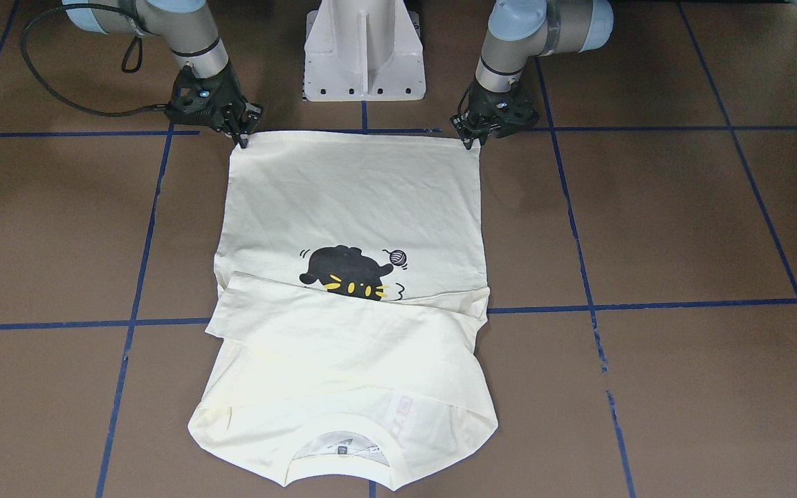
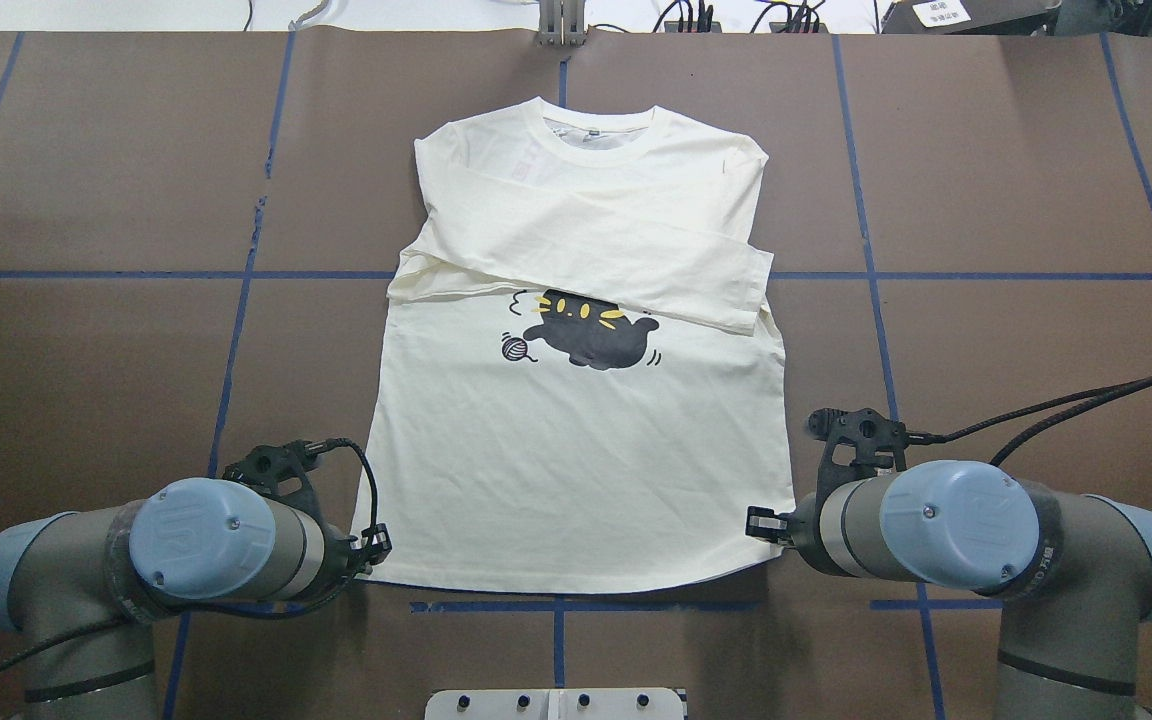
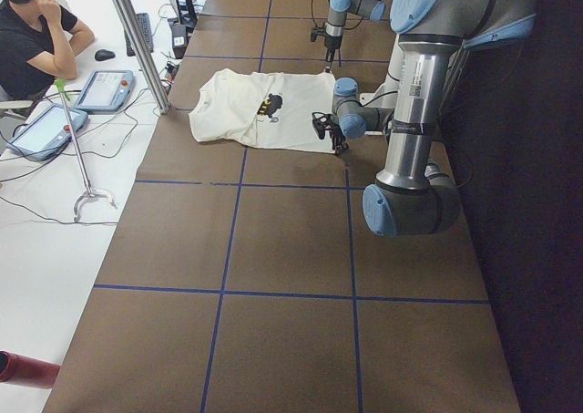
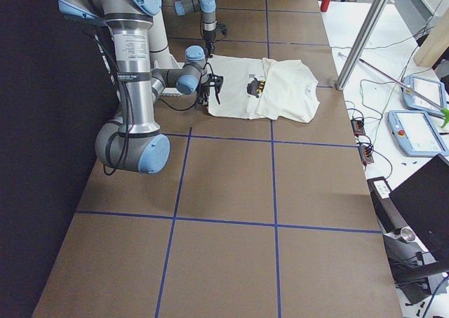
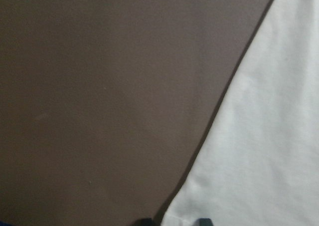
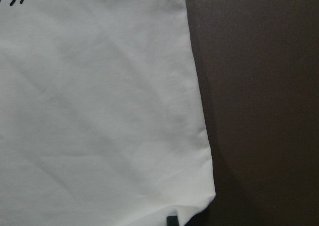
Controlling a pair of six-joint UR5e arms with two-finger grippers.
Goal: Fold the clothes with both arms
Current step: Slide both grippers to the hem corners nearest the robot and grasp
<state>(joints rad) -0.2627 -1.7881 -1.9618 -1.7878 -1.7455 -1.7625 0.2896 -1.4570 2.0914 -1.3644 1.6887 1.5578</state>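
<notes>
**A:** Where is the shirt [image 2: 576, 470] lying, taken from the jaws?

**B:** It is lying flat on the table [image 2: 86, 380], print side up, stretching away from both pairs of jaws. The left gripper [image 1: 471, 137] is touching one hem corner and the right gripper [image 1: 241, 137] the other. The hem [image 2: 566, 578] is running fairly straight between them. The cat print [image 2: 591, 338] is sitting well beyond the jaws. Farther out the sleeves [image 2: 596, 250] are lying folded across the chest, and the collar [image 2: 591, 128] is lying farthest from the jaws.

**A:** Are the jaws gripping?

**B:** The right jaws are, the left not yet. In the left wrist view two dark fingertips [image 5: 203, 222] are showing with the corner's edge between them. They are not pinching it yet but standing apart around it, closing. The right wrist view is giving only one tip at the corner — but those jaws are shut on the cloth.

**A:** So which step is going on?

**B:** I am judging it to be the taking of both hem corners, ready to carry the hem out toward the collar.

**A:** And doing it well?

**B:** Each pair of jaws should be catching both layers of cloth, front and back, right at the corner. The two arms should be lifting together and level, keeping the hem lightly taut between the jaws — not so tight that a corner is slipping out. On the way out, the cloth should be passing over the folded sleeves without dragging them.
</notes>
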